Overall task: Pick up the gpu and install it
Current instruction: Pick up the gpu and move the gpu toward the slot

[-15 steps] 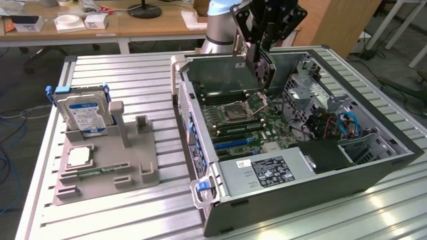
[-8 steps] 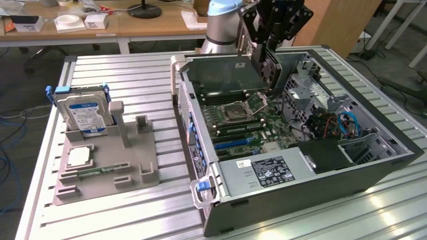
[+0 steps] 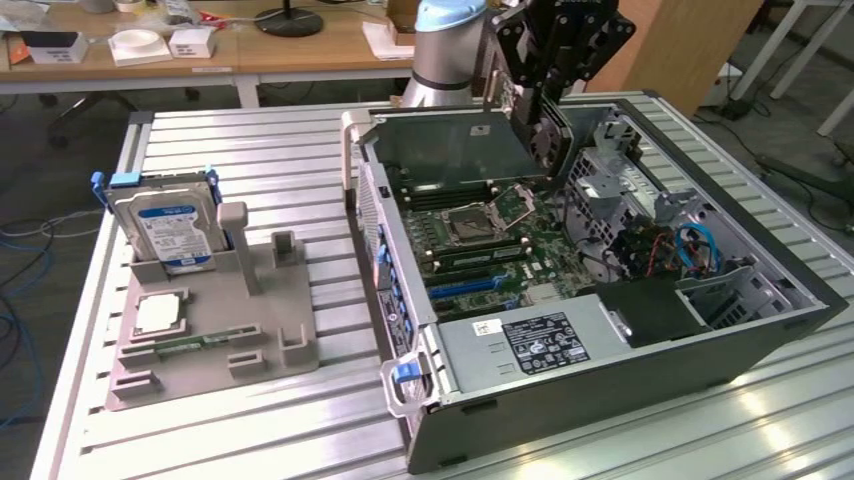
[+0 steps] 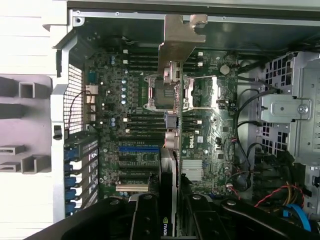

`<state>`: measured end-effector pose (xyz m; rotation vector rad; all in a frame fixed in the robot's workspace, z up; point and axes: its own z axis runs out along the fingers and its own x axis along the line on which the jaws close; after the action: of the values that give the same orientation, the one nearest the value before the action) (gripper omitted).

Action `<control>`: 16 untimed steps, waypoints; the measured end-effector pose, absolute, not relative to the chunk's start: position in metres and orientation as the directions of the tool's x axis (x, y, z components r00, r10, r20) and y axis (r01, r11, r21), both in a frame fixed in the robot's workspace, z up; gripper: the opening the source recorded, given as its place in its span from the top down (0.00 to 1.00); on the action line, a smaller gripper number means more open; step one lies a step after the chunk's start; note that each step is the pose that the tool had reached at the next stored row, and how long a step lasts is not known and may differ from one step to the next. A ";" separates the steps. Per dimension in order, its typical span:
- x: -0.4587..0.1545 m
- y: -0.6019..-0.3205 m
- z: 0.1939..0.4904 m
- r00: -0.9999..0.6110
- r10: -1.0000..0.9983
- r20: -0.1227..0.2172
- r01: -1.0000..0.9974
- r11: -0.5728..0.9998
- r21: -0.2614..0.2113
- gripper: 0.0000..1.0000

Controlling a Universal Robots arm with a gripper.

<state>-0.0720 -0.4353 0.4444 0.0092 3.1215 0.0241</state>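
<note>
Desk [image 3: 254,140]: ribbed aluminium slats, running between the exterior view's left and right, bright glare on the near corner at that view's right. Two things sit directly on it.

1. Grey moulded fixture [image 3: 287,345], flat on the slats toward the exterior view's left, with upright posts and open slots on top.
2. PC case [image 3: 601,390], dark, lying on its side with the open side facing up, toward the exterior view's right. It nearly reaches that edge of the desk.

Fixture and case sit just beside each other, with a narrow strip of bare slats between. Slats behind the fixture are bare.
</note>
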 end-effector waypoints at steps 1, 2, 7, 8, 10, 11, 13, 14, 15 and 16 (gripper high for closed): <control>-0.071 -0.435 0.444 -1.000 0.007 -0.020 0.007 1.000 0.016 0.74; -0.070 -0.435 0.444 -1.000 0.008 -0.020 0.007 1.000 0.016 0.74; -0.064 -0.435 0.444 -1.000 0.012 -0.020 0.012 1.000 0.015 0.74; -0.062 -0.435 0.444 -1.000 0.013 -0.020 0.012 1.000 0.016 0.74; -0.060 -0.435 0.444 -1.000 0.014 -0.020 0.013 1.000 0.016 0.74; -0.058 -0.435 0.444 -1.000 0.014 -0.020 0.014 1.000 0.016 0.74; -0.056 -0.435 0.443 -1.000 0.014 -0.020 0.014 1.000 0.016 0.74; -0.055 -0.435 0.443 -1.000 0.014 -0.020 0.014 1.000 0.015 0.74; -0.055 -0.435 0.443 -1.000 0.014 -0.020 0.014 1.000 0.015 0.74; -0.055 -0.435 0.443 -1.000 0.014 -0.020 0.014 1.000 0.015 0.74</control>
<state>-0.0545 -0.4354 0.4434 0.0220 3.1214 0.0239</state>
